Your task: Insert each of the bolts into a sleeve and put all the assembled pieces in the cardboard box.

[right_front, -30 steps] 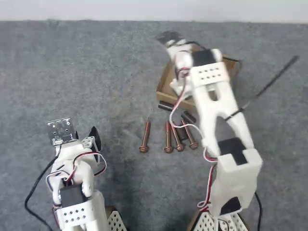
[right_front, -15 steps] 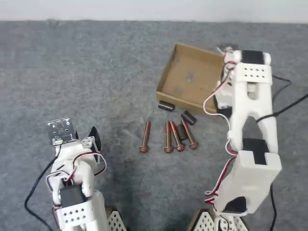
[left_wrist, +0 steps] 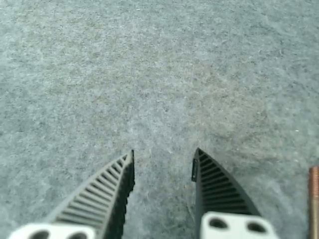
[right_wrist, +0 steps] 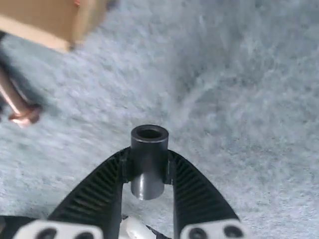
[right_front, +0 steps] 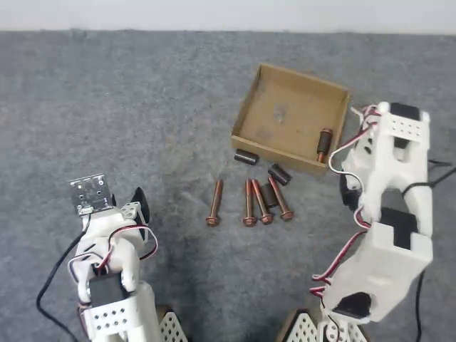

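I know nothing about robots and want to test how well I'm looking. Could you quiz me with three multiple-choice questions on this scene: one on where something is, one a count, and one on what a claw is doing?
1. Where does the assembled piece lie?
A) in the cardboard box
B) on a shelf
C) in a person's hand

2. How many bare bolts lie on the carpet?
A) two
B) four
C) six

3. What is the right claw doing?
A) gaping empty
B) shut on a bolt
C) shut on a black sleeve

Answers:
1 A: the high view shows it inside the box, against one wall.
2 B: four copper-coloured bolts lie side by side in front of the box.
3 C: the right wrist view shows both fingers pressed against the sleeve.
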Controlling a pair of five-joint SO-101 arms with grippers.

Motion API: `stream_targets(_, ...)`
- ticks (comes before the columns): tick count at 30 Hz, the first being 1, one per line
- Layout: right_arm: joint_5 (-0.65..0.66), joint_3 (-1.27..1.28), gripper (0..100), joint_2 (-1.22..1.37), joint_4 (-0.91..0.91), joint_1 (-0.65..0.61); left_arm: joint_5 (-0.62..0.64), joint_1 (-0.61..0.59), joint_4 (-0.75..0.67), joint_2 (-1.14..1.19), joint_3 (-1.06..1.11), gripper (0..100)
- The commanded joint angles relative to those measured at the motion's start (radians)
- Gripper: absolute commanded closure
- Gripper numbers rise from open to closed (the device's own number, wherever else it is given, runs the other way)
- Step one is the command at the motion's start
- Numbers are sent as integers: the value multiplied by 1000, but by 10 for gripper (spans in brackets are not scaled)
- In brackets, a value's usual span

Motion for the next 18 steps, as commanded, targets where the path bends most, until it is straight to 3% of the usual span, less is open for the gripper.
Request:
stream_targets(1, 83, 57, 992, -128, -19, 39, -17, -3, -35, -23, -7, 818)
stream_targets(12, 115, 534, 992, -568, -255, 44, -17, -2, -34, -23, -7, 818)
stream_targets(18, 107, 710, 992, -650, -354, 47, -17, 2, -34, -23, -7, 818)
